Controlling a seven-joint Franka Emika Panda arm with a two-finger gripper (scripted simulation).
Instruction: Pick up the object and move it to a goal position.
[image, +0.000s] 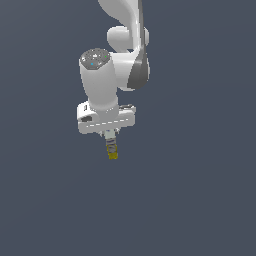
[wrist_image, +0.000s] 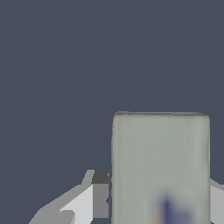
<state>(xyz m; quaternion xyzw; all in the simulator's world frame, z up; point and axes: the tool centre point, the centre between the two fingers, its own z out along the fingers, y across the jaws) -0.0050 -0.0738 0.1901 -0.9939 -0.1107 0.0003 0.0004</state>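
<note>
The grey-white box face (wrist_image: 160, 168) sits between the end effector (wrist_image: 159, 197) fingers (wrist_image: 99, 194).

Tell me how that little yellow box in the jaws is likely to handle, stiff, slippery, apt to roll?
The box looks stiff: its edges stay straight in the wrist view. Flat faces suggest it won't roll. Its smooth face may be a bit slippery, so it could slide in the gripper.

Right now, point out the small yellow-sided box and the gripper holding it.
Small yellow-sided box (wrist_image: 160, 168): wrist view, middle of its grey-white face.
Gripper (image: 112, 148): exterior view, between the fingertips, above the box's yellow end.
</note>
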